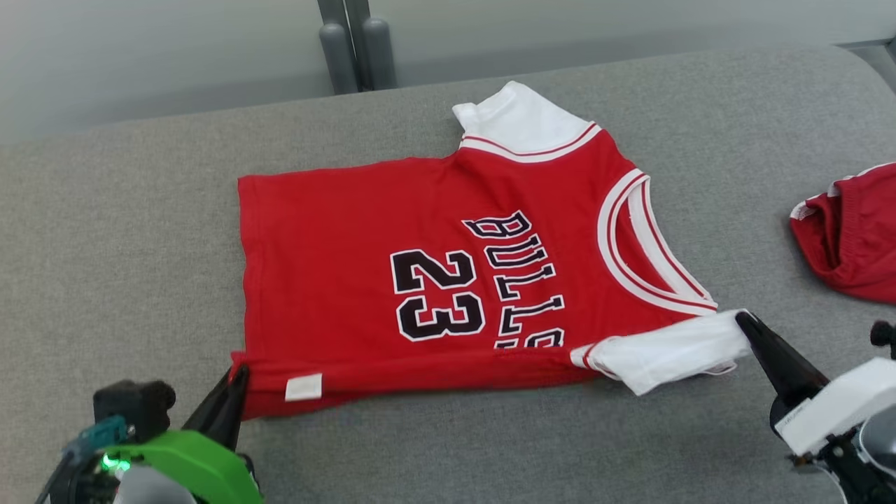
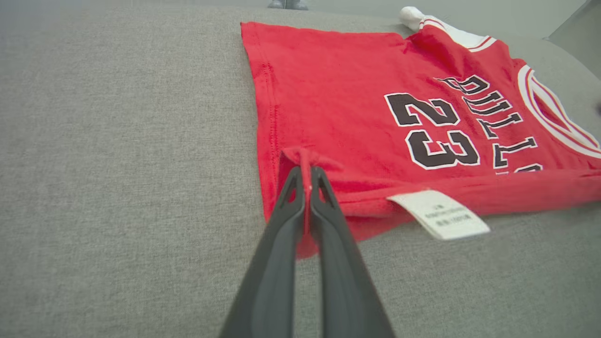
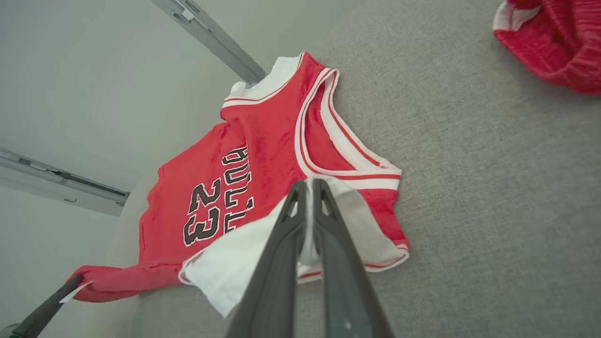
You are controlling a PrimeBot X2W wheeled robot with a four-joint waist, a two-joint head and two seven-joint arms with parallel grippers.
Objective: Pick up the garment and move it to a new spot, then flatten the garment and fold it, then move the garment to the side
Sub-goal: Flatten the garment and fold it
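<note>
**A:** Left tool (image 2: pixel 305 171): jaws closed tight, pinching the near hem corner of the jersey (image 1: pixel 420 231), red cloth bunched between the tips. Right tool (image 3: pixel 310 185): also closed, on the near white sleeve (image 1: pixel 672 350).

**B:** Jersey position?

**A:** Spread on the grey surface (image 1: pixel 105 231), print up, collar toward the robot's right. The near long edge is turned over and the care label (image 2: pixel 439 213) is exposed.

**B:** Handling?

**A:** Looks light, limp knit. No stiffness, so it'll likely sag between the two grips and drag on the surface cloth. Hem corner and sleeve seam are sound holds. Move both ends together or the fold skews.

**B:** Counts?

**A:** One jersey, two tools, one label. One other red garment (image 1: pixel 850 238) at far right, well apart from the jersey.
</note>
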